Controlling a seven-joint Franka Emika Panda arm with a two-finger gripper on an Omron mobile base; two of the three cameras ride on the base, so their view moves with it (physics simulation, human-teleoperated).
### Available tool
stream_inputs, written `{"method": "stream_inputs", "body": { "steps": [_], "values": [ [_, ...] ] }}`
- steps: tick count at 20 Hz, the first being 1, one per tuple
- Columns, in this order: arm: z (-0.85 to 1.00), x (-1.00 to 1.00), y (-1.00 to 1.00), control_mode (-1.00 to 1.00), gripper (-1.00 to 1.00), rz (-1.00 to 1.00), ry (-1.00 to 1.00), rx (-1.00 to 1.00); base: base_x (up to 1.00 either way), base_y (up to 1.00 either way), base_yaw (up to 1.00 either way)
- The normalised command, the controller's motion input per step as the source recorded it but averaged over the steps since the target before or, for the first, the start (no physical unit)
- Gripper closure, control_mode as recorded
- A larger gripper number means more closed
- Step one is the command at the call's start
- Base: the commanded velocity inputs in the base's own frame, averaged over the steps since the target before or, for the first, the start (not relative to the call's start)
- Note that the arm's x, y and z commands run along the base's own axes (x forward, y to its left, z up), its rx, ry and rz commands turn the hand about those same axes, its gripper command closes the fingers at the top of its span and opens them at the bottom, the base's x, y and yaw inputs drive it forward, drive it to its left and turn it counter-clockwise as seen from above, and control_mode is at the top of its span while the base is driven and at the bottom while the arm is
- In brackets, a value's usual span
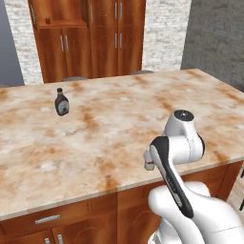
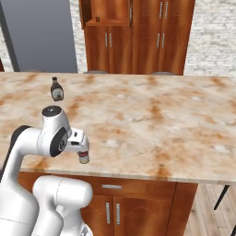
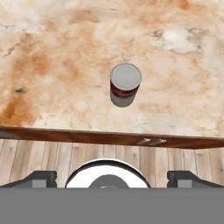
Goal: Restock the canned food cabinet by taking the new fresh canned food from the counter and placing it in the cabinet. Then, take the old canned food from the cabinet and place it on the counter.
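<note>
I'm on the pickup step: fingers (image 3: pixel 112 178) spread wide, empty, above can (image 3: pixel 124 85) on bench (image 3: pixel 65 65); next, descend and straddle it.

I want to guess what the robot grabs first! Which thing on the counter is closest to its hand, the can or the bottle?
The small can, upright right below the gripper. The dark bottle stands farther away.
</note>
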Motion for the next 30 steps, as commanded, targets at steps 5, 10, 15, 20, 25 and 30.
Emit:
{"method": "stream_inputs", "body": {
  "steps": [5, 10, 15, 20, 25, 30],
  "values": [
    [-0.14, 0.5, 0.03, -1.0, -1.0, -0.06, 0.0, 0.0, 0.0, 0.0, 0.0],
    [-0.15, 0.4, 0.0, -1.0, -1.0, -0.08, 0.0, 0.0, 0.0, 0.0, 0.0],
    [-0.35, 0.07, 0.0, -1.0, -1.0, -0.1, 0.01, 0.0, 0.0, 0.0, 0.0],
    [-0.32, 0.21, 0.0, -1.0, -1.0, -0.08, 0.0, 0.0, 0.0, 0.0, 0.0],
    [-0.21, 0.35, 0.0, -1.0, -1.0, -0.05, 0.0, 0.0, 0.0, 0.0, 0.0],
    [-0.2, 0.25, 0.0, -1.0, -1.0, -0.01, 0.01, 0.0, 0.0, 0.0, 0.0]
  ]
}}
